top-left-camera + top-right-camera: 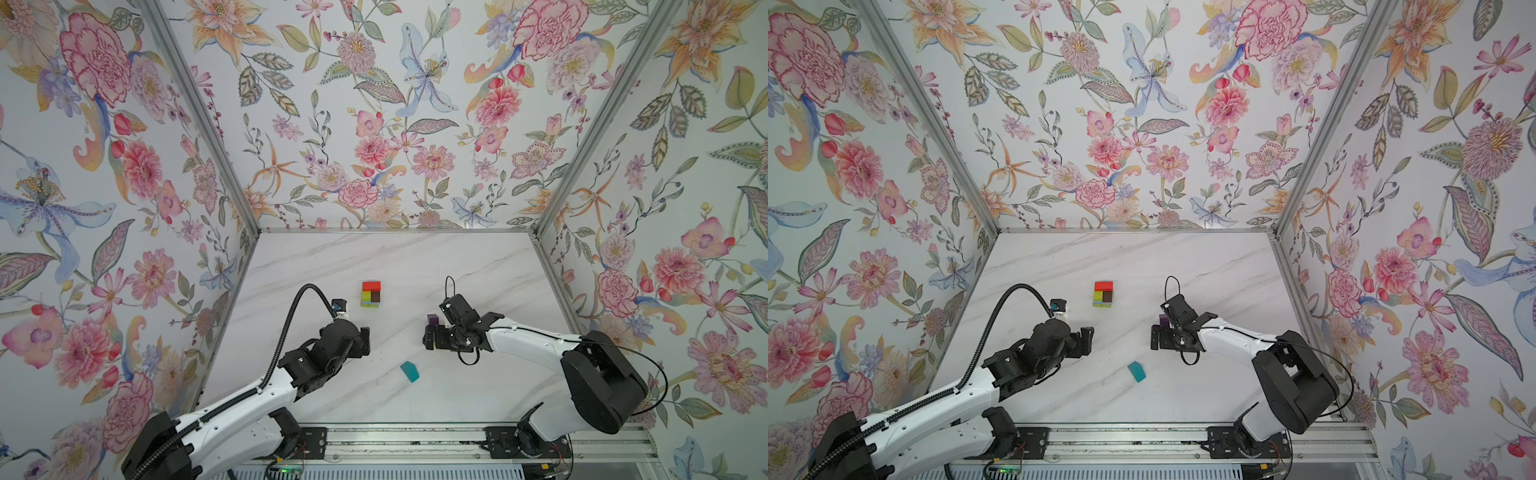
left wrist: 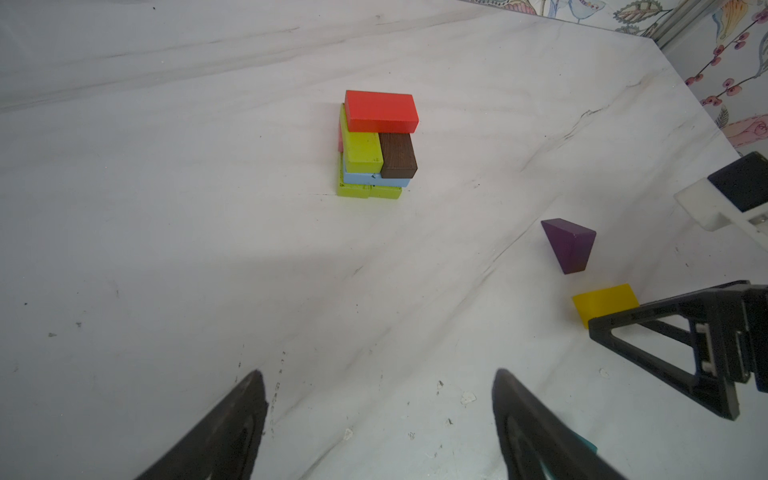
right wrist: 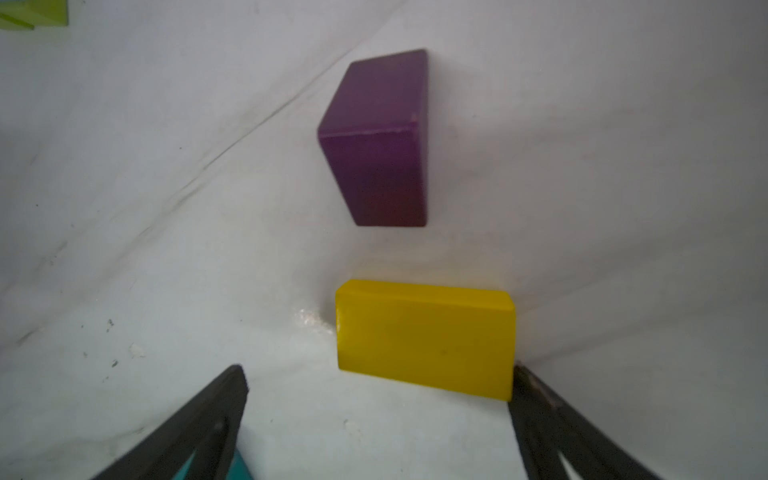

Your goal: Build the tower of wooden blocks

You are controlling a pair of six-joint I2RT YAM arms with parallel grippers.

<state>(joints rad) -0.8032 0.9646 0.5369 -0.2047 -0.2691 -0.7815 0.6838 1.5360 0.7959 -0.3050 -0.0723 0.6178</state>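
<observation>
On the white marbled tabletop (image 1: 415,257), near its middle, stands the tower (image 1: 370,294), visible in both top views. The left wrist view shows its layers. Two lime green blocks (image 2: 369,191) form the base. A light blue block (image 2: 374,178) lies on them, with a pink edge (image 2: 340,141) showing at one side. Above sit a lime green block (image 2: 361,151) and a brown block (image 2: 397,156), side by side. A red block (image 2: 380,111) lies crosswise on top, covering half of that layer.

The left gripper (image 2: 376,374) hangs short of the tower, fingers spread, holding nothing. The right gripper (image 3: 378,370) is spread wide and low over the table, also holding nothing. The yellow block (image 3: 426,340) lies just ahead of its fingertips, one corner close by one fingertip; contact cannot be told. The purple block (image 3: 380,145) stands upright just beyond the yellow one. The teal block (image 1: 409,371) lies flat between the two arms, well apart from the tower.
</observation>
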